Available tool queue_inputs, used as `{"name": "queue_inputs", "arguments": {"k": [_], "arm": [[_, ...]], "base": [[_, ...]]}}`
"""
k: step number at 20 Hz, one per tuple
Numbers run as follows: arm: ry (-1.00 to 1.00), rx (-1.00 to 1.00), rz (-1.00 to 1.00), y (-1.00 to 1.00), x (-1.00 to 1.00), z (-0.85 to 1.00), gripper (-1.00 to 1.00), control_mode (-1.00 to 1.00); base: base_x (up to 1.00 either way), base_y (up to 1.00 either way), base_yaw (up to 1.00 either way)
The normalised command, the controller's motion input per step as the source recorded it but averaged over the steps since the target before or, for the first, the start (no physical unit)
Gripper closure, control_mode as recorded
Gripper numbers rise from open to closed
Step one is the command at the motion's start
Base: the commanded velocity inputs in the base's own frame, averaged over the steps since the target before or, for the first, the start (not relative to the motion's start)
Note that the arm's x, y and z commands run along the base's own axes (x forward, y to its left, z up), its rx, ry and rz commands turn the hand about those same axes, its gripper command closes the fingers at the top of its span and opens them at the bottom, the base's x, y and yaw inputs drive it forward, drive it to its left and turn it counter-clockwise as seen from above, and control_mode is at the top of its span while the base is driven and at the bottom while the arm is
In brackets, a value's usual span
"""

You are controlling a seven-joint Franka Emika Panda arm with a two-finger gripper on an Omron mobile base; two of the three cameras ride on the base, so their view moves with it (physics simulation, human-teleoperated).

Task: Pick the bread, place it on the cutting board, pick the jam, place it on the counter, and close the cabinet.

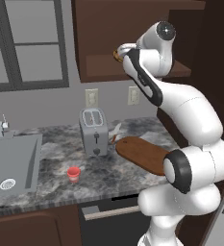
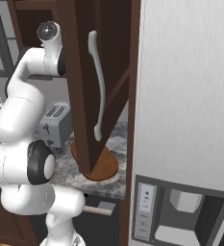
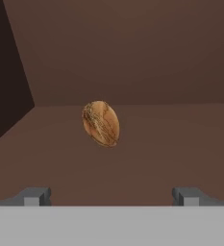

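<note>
The bread [image 3: 101, 123], a golden-brown mottled lump, lies on the cabinet [image 1: 104, 33] shelf floor, straight ahead of my gripper [image 3: 111, 196]. My gripper is open, its fingertips [image 3: 35, 196] wide apart and short of the bread, holding nothing. In the left base view my hand [image 1: 125, 49] reaches into the cabinet, with a bit of the bread [image 1: 117, 55] beside it. The cabinet door [image 2: 82, 96] stands open over the counter. The oval cutting board [image 1: 143, 153] lies on the counter [image 1: 51, 158]. The red jam [image 1: 73, 174] jar stands on the counter in front of the toaster.
A grey toaster [image 1: 93, 130] stands left of the board. The sink [image 1: 10, 163] with its tap is at the far left. A tall pale fridge [image 2: 185, 96] stands close on the right of the open door with its silver handle [image 2: 99, 86].
</note>
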Motion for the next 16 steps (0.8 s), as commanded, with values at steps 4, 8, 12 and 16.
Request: {"name": "queue_inputs", "arguments": {"k": [4, 8, 12, 16], "arm": [[0.00, 0.00, 0.00, 0.00, 0.18, -0.03, -1.00, -1.00], [0.00, 0.00, 0.00, 0.00, 0.17, 0.00, -1.00, -1.00], [0.00, 0.00, 0.00, 0.00, 0.16, 0.00, -1.00, -1.00], [0.00, 0.00, 0.00, 0.01, 0.17, 0.00, -1.00, -1.00]], "base": [[0.00, 0.00, 0.00], [0.00, 0.00, 0.00], [0.00, 0.00, 0.00], [0.00, 0.00, 0.00]]}}
